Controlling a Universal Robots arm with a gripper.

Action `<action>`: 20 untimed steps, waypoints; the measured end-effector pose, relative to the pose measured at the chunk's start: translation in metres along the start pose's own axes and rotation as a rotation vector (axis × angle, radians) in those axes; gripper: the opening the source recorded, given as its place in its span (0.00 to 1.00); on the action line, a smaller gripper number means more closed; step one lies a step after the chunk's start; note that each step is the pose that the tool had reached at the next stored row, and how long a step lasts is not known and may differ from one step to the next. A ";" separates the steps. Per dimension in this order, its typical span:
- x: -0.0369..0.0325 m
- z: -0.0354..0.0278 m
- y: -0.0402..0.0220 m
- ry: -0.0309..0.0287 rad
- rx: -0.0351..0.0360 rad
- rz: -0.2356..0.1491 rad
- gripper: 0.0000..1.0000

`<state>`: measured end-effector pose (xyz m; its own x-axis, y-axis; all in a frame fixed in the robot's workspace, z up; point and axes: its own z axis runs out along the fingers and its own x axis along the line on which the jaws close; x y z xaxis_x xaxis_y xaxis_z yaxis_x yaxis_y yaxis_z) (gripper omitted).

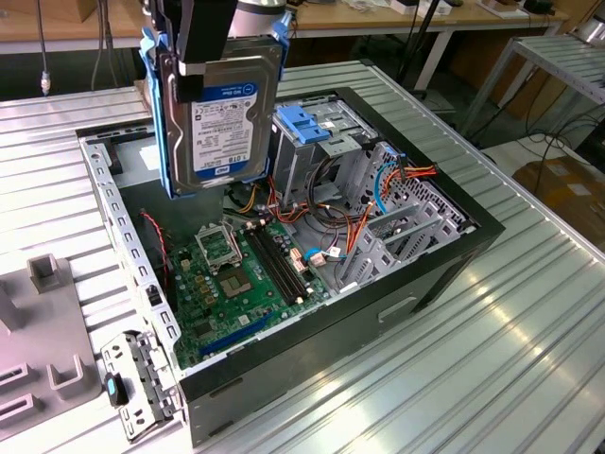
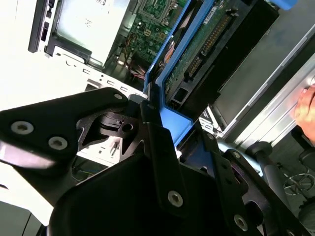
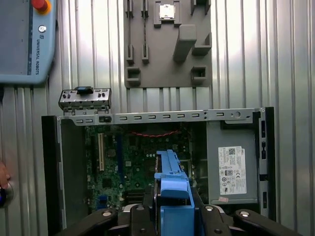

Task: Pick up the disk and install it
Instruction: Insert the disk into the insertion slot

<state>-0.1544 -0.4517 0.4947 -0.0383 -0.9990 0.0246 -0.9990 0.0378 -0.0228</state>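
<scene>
Where the ribbed metal table [image 1: 492, 359] carries it, one black computer case [image 1: 444, 274] lies on its side with the side panel off, serving as the sole container. Contents of the case: one green motherboard [image 1: 241, 274] on its floor; one metal drive cage [image 1: 321, 156] at the far end, topped by one light-blue latch plate [image 1: 301, 121]; one power supply [image 3: 231, 169] with a white label in a corner; one bundle of orange and red cables [image 1: 354, 222] running between the cage and the board. Item of the task: one disk [image 1: 222, 113], dark metal with blue side rails, held on edge above the case's open interior, label facing the exterior view, clear of the board below and just beside the cage. Jaws: closed on the disk's blue rails, seen gripping them in both wrist views. Outside the case, on the table: one small metal front-panel bracket [image 1: 132, 383] against the case's near corner; one grey fixture plate [image 3: 167, 44] with raised blocks, a little apart from the case; one teach pendant [image 3: 24, 39], well apart from it. One hand [image 3: 2, 179] rests near the case's outer wall.
</scene>
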 end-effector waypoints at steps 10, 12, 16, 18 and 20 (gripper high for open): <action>0.0084 0.0002 -0.0008 0.0001 0.0000 0.000 0.37; 0.0086 0.0003 -0.0022 0.0001 0.0000 0.000 0.37; 0.0087 0.0004 -0.0063 0.0002 0.0001 0.000 0.37; 0.0087 0.0005 -0.0087 0.0001 0.0001 0.000 0.37; 0.0087 0.0005 -0.0106 0.0001 0.0001 0.000 0.37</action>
<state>-0.1441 -0.4608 0.4946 -0.0383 -0.9990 0.0247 -0.9990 0.0378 -0.0228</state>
